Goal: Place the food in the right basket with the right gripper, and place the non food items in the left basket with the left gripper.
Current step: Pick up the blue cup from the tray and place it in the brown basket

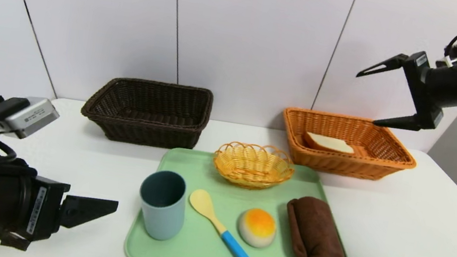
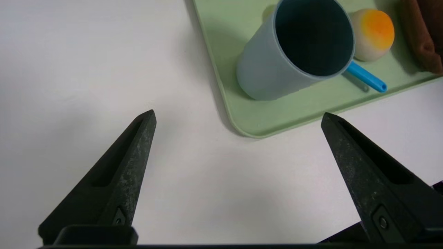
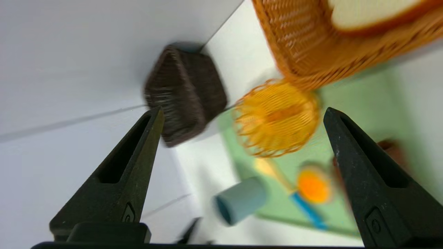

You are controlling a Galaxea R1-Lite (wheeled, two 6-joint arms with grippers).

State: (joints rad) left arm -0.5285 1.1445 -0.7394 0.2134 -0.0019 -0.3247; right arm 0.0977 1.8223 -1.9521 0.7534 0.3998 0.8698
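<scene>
Head view: I have the right gripper (image 1: pixel 367 97) up in the upper right of the frame, above the orange wicker basket (image 1: pixel 345 164), its fingers spread wide with nothing between them. The bread slice (image 1: pixel 330 143) lies inside that basket, right of centre in the frame, its white face up and its brown crust along the near edge. My left gripper (image 2: pixel 238 112) is at the lower left of the head view, beside the green tray (image 1: pixel 210 252) and over the white desk (image 1: pixel 392 243); in the left wrist view I see its fingers wide apart too, empty. The dark brown basket (image 1: pixel 150 135) sits on the desk left of centre, and I can see nothing but its woven floor and walls. The tray fills the lower middle of the frame. On it, the grey-blue cup (image 1: pixel 163 214) stands upright at the left, its mouth facing up. Just beside it the wooden spoon (image 1: pixel 214 221) lies aslant, pale bowl toward the upper left and bright blue handle toward the lower right. The round bun (image 1: pixel 257 228) rests between the spoon and the rolled brown towel (image 1: pixel 318 241), orange-yellow top up. The towel lies along the tray's right side, its lower end near the tray's corner. At the tray's far edge, in the middle of the frame, I see the small scalloped yellow basket (image 1: pixel 252 168), close by the orange one.
</scene>
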